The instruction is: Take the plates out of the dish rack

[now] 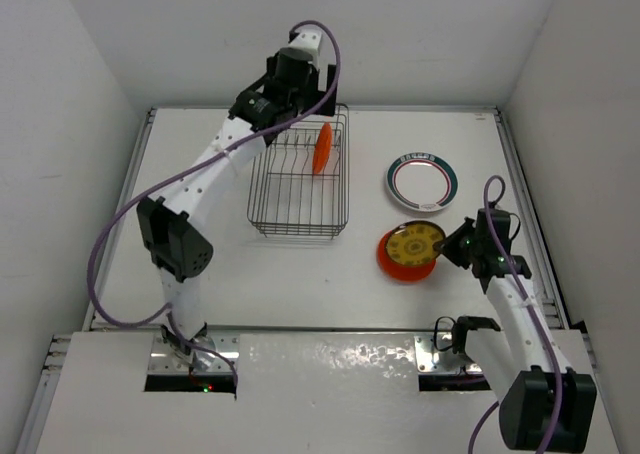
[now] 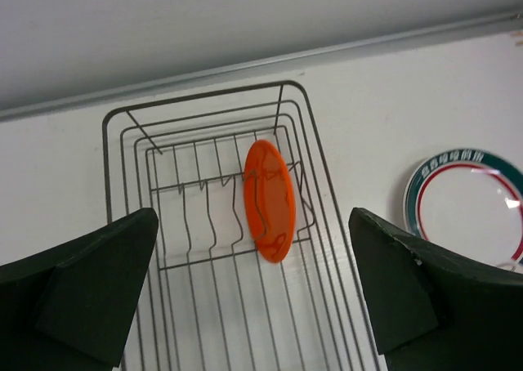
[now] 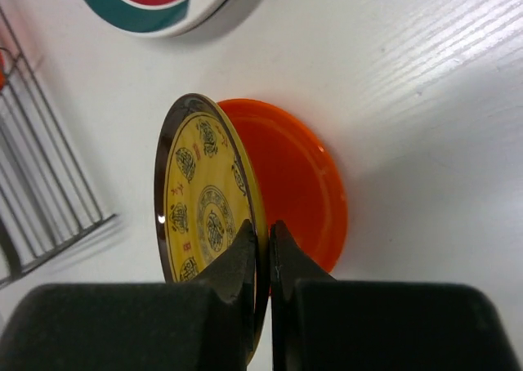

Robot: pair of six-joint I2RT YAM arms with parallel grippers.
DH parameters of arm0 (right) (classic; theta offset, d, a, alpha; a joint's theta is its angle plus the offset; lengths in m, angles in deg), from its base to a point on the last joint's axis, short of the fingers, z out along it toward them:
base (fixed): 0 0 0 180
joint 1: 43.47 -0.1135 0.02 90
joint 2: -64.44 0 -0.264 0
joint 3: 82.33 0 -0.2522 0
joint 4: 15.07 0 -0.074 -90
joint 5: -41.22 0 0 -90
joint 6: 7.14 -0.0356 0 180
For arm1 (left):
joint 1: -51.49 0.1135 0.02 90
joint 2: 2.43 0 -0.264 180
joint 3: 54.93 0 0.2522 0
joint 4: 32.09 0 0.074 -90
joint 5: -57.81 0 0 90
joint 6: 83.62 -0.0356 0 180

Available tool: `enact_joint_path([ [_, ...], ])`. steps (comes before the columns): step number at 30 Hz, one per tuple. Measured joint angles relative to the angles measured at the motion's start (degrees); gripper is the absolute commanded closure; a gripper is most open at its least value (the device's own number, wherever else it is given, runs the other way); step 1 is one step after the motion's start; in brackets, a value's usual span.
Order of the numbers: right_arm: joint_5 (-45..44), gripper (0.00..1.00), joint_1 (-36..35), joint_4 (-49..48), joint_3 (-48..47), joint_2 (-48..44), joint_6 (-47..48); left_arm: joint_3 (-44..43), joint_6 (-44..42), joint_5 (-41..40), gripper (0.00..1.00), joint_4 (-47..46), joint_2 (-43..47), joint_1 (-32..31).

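The dark wire dish rack [image 1: 298,179] stands at the table's back centre and holds one orange plate [image 1: 321,148] upright in its tines; both also show in the left wrist view, rack [image 2: 327,183] and plate [image 2: 270,199]. My left gripper [image 1: 300,86] is open above the rack's far end, apart from the plate. My right gripper [image 3: 263,248] is shut on the rim of a yellow patterned plate [image 3: 200,195], holding it tilted just above an orange plate [image 3: 306,183] lying on the table [image 1: 404,262]. A white plate with teal and red rings [image 1: 421,182] lies flat to the right of the rack.
White walls enclose the table on three sides. The metal front rail [image 1: 330,349] runs along the near edge by the arm bases.
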Motion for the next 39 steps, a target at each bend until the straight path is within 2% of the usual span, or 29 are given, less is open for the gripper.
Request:
enact_joint_path([
  [1, 0.0, 0.94, 0.0, -1.77, 1.81, -0.31, 1.18, -4.94, 1.57, 0.2, 0.0, 1.66, -2.71, 1.11],
  [3, 0.07, 0.9, 0.0, -3.1, 3.34, -0.28, 2.14, -9.44, 4.0, 1.11, 0.0, 3.91, -6.03, 2.21],
  [8, 0.22, 0.26, -0.02, -4.59, 5.22, 0.5, 4.61, -10.54, 8.48, 4.9, 0.0, 8.94, -10.84, 3.45],
  [9, 0.37, 0.26, -0.15, -5.14, 5.25, 0.7, 5.18, -10.54, 8.9, 5.4, 0.0, 9.35, -11.98, 3.65],
  [10, 0.26, 0.09, -0.59, -5.25, 5.11, 1.16, 5.9, -10.54, 9.6, 6.12, 0.0, 9.68, -12.85, 3.82],
  [11, 0.04, 0.02, -1.27, -5.01, 4.81, 1.88, 5.81, -10.54, 10.16, 6.71, 0.0, 9.79, -13.57, 4.09],
  [17, -4.81, 0.01, -9.6, 2.99, -0.68, 8.44, 8.44, -12.72, 13.68, 8.46, 0.01, 9.38, -19.21, 5.4],
  [19, -8.85, 0.01, -10.14, 7.58, -2.93, 8.28, 8.5, -13.09, 14.73, 8.74, 0.05, 9.07, -20.57, 5.7],
  [24, -16.57, 0.01, -10.14, 16.55, -7.41, 3.04, 8.9, -15.91, 16.31, 9.57, 0.25, 7.04, -24.46, 6.27],
  [28, -18.27, 0.01, -10.14, 20.39, -10.95, 1.68, 9.75, -16.26, 17.62, 11.67, 0.34, 5.6, -26.71, 7.02],
  [29, -18.45, 0.01, -10.14, 20.94, -11.43, 1.7, 9.9, -16.26, 17.77, 12.46, 0.42, 5.25, -27.26, 7.23],
  [34, -18.73, 0.01, -10.14, 23.08, -11.67, 1.86, 10.45, -15.13, 19.34, 17.11, 0.6, 3.43, -28.37, 7.85],
  [35, -18.75, 0.01, -10.14, 23.32, -11.65, 1.86, 10.56, -15.06, 19.65, 18.18, 0.72, 2.84, -28.37, 7.85],
  [38, -18.95, 0.01, -10.14, 23.85, -11.67, 2.08, 10.86, -15.06, 20.13, 20.17, 0.88, 1.46, -28.37, 7.85],
  [39, -18.97, 0.01, -10.14, 23.91, -11.67, 2.19, 10.91, -15.06, 20.22, 20.68, 0.9, 1.22, -28.37, 7.89],
])
